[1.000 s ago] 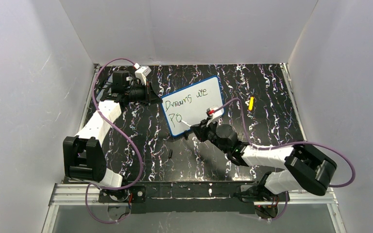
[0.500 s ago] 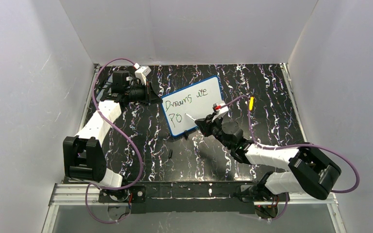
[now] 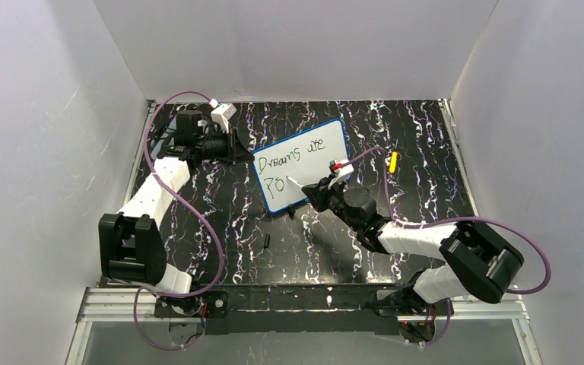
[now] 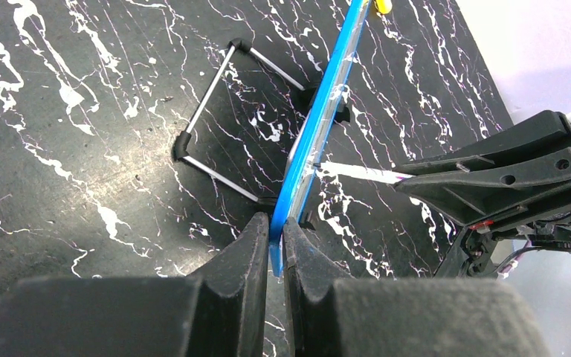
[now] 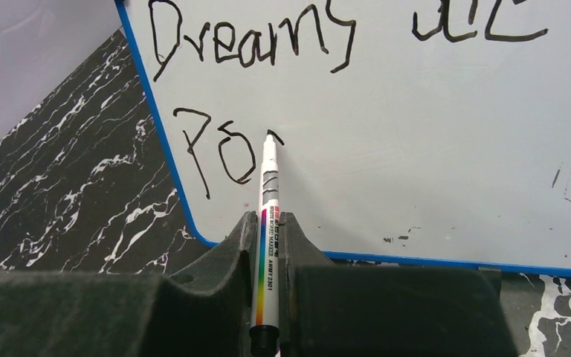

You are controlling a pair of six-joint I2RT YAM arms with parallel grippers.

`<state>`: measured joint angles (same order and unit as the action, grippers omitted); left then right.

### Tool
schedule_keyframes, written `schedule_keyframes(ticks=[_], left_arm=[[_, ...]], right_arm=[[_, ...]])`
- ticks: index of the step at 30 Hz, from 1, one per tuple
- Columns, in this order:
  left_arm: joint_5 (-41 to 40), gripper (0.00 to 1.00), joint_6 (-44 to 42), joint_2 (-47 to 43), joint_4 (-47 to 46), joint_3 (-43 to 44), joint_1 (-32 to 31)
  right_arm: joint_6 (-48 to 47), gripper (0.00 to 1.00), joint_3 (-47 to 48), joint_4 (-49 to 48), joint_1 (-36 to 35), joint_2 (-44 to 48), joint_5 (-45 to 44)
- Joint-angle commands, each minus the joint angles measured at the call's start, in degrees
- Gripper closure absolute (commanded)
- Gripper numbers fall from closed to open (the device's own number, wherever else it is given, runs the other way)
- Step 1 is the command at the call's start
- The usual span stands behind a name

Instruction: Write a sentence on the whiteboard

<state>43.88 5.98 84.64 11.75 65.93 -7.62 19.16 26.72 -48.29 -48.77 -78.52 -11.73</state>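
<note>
The right gripper (image 5: 268, 223) grips the marker (image 5: 268, 182), its tip on the whiteboard (image 5: 431, 149) left of centre; the left gripper (image 4: 276, 227) clamps its edge. Light pressure should keep strokes clean.

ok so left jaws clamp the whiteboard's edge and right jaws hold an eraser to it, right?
Not an eraser: the right jaws hold a marker, tip at the whiteboard, per the right wrist view. The left jaws do clamp its blue edge.
</note>
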Motion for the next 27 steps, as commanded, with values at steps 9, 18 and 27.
schedule_keyframes(ticks=[9,18,27], left_arm=[[2.5,1.00,0.5,-2.9,-0.3,-0.4,-0.3],[2.5,1.00,0.6,-2.8,-0.3,-0.4,-0.3],[2.5,1.00,0.5,-2.8,-0.4,-0.4,-0.3]], right_arm=[[0.5,0.99,-1.7,-2.3,0.3,0.1,2.4],[0.4,0.99,-4.0,2.1,0.3,4.5,-3.2],[0.3,0.99,-2.6,2.0,-0.8,0.7,3.4]])
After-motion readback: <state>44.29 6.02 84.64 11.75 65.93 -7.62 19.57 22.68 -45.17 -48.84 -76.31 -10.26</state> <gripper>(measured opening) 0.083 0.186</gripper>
